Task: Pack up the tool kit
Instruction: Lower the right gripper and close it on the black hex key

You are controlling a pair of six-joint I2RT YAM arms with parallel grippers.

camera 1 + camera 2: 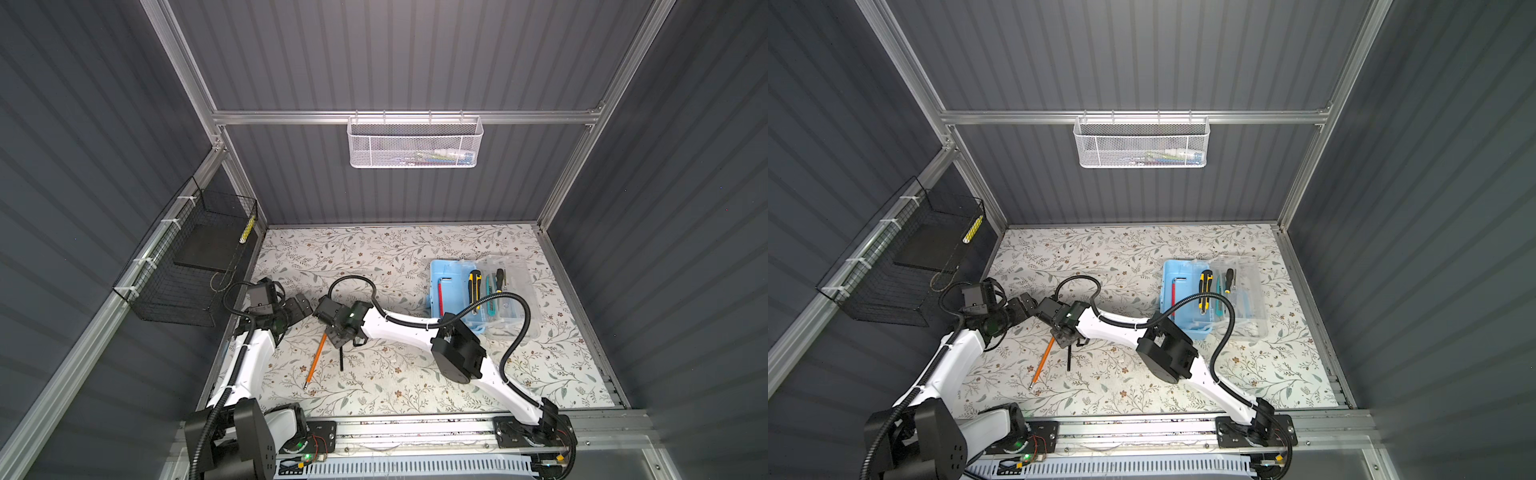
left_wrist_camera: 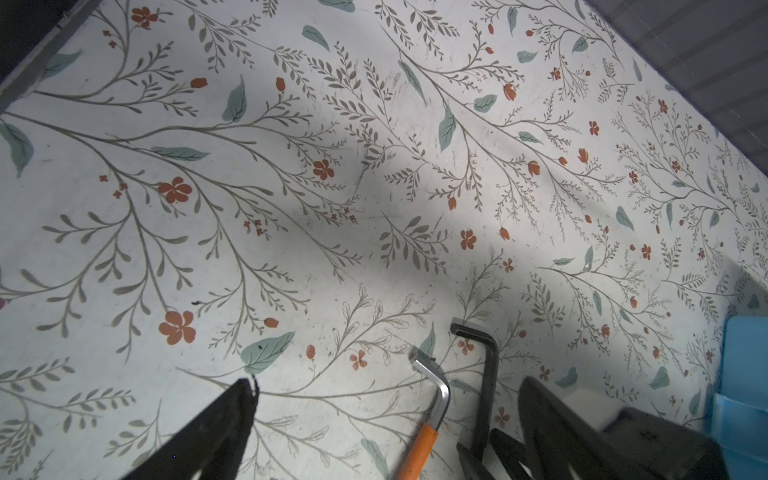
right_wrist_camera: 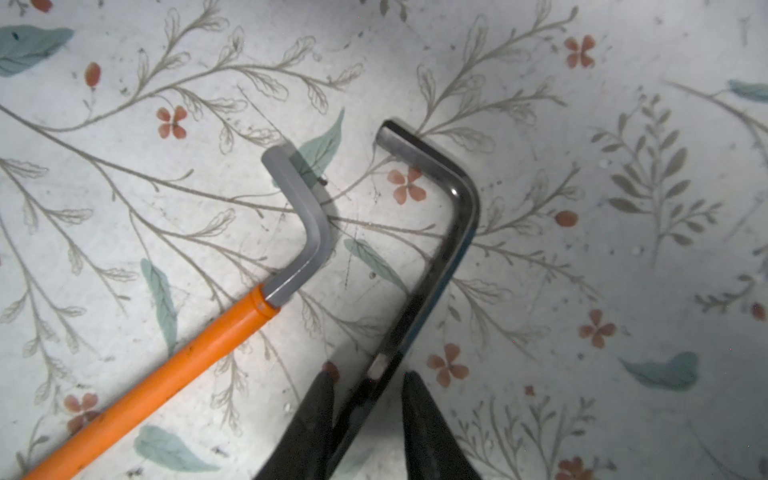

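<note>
Here right fingers straddle the black hex key, narrowly apart; left fingers gape empty

A black hex key lay on a floral-patterned surface. Its long shaft ran between the dark fingertips of the right gripper, whose jaws stood narrowly parted. An orange-sleeved grey hex key lay just beside it, apart.

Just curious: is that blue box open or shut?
Open: its clear lid lies folded back beside the blue box, tools uncovered inside.
</note>
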